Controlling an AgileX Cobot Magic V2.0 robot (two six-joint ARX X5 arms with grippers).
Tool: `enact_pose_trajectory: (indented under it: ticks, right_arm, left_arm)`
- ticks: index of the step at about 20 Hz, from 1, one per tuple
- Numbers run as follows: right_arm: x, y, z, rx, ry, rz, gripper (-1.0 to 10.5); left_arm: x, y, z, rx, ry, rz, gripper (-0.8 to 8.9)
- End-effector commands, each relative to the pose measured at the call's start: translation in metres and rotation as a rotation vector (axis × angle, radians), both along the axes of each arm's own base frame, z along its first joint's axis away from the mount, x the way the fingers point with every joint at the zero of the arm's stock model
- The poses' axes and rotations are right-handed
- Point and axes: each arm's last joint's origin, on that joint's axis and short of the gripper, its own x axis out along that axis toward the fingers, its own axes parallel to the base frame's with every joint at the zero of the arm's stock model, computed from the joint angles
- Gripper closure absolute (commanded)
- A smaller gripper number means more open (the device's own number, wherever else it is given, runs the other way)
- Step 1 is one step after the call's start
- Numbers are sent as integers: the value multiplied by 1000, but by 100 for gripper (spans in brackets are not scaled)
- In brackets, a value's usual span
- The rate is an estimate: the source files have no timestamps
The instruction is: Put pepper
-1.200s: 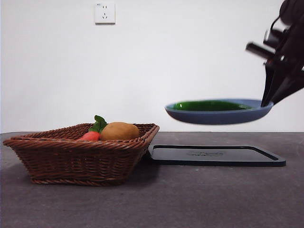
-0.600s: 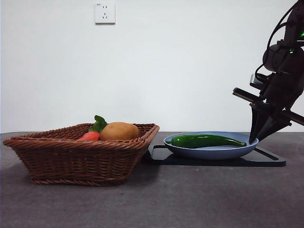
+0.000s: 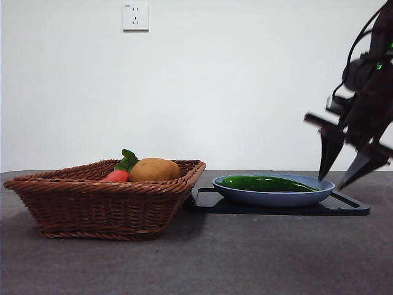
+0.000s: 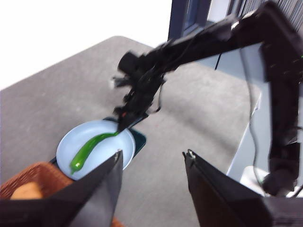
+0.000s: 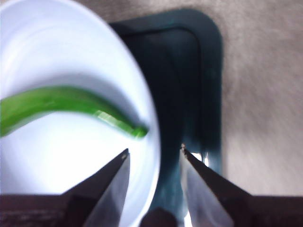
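The long dark green pepper (image 3: 264,183) lies in the blue plate (image 3: 273,197), which rests on the black tray (image 3: 344,209). My right gripper (image 3: 331,182) is open and empty, its jaws just above and astride the plate's right rim. In the right wrist view the pepper's tip (image 5: 57,101) points toward the open gripper (image 5: 154,151), with the plate's rim (image 5: 71,156) and the tray (image 5: 189,85) below. My left gripper (image 4: 152,153) is open and empty, high above the table, looking down on the pepper (image 4: 90,150) and plate (image 4: 113,142).
A brown wicker basket (image 3: 104,206) stands left of the tray, touching its edge. It holds a tan potato (image 3: 153,169) and a small red vegetable with green leaves (image 3: 116,176). A wall socket (image 3: 136,16) is on the white wall.
The plate with the pepper came down from the air onto the black tray. My right gripper let go of the plate's rim and opened.
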Motion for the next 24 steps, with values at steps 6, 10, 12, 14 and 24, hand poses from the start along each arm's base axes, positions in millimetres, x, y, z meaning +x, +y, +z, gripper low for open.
enact_pose_trajectory:
  ticks: [6, 10, 12, 14, 24]
  right_arm:
    - [-86, -2, 136, -42, -244, 100, 752]
    - [-166, 21, 190, -49, -354, 244, 755]
    - [-201, 30, 203, -40, -382, 318, 781]
    - [-230, 35, 210, -32, -373, 384, 825]
    - [-269, 37, 215, -12, -348, 469, 943]
  left_arm:
    - [1, 3, 0, 82, -38, 119, 581]
    - [1, 4, -3, 109, -23, 126, 582]
    - [1, 4, -3, 118, -30, 121, 582]
    - [0, 4, -4, 128, -31, 117, 584]
    - [-1, 5, -7, 158, -4, 114, 805]
